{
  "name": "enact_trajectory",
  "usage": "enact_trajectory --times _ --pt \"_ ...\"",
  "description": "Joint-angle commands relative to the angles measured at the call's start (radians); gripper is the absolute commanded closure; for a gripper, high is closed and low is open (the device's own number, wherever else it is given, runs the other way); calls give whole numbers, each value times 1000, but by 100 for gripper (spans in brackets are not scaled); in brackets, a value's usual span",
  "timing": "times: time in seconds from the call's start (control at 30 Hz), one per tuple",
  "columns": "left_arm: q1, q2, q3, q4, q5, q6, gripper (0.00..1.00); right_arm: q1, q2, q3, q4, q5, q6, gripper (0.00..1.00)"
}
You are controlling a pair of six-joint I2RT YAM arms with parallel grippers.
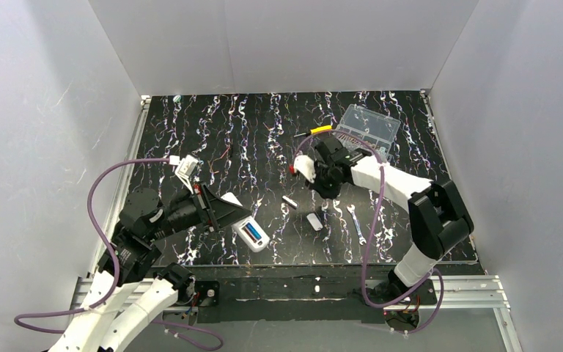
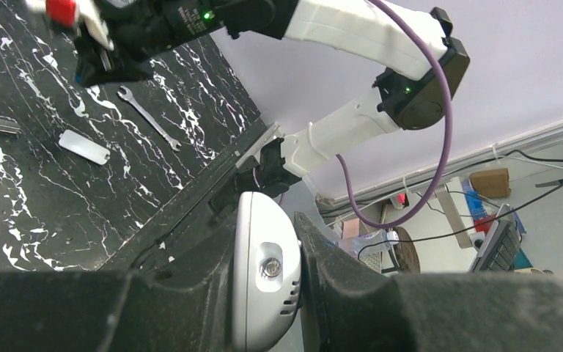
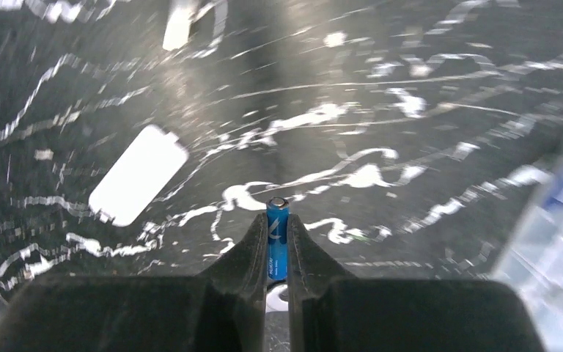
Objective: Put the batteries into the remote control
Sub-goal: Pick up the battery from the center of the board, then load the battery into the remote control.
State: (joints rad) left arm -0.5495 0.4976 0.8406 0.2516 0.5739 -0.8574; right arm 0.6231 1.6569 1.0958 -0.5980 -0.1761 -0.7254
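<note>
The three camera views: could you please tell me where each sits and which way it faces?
Top external: above and behind the bases, looking down on the table; left arm and right arm show.
Left wrist: on the left arm, facing across the table toward the right arm; left end effector clamps the remote control.
Right wrist: on the right arm, facing down at the table; right end effector pinches a battery.
Shared: top external and left wrist both show the wrench.

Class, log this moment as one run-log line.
left gripper: shut on remote | right gripper: shut on battery | held battery: not yet in remote
</note>
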Motion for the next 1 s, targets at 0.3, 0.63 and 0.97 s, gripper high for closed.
enact_trajectory --times 0.3,0.63,0.97 --pt "3 12 -58 193 -119 -79 100 3 -261 158 -31 277 800 99" --pt "2 105 -125 415 -191 -177 100 3 -433 308 -313 293 933 99" --pt "2 373 -178 1077 -42 -421 100 3 -625 325 -287 -22 894 99"
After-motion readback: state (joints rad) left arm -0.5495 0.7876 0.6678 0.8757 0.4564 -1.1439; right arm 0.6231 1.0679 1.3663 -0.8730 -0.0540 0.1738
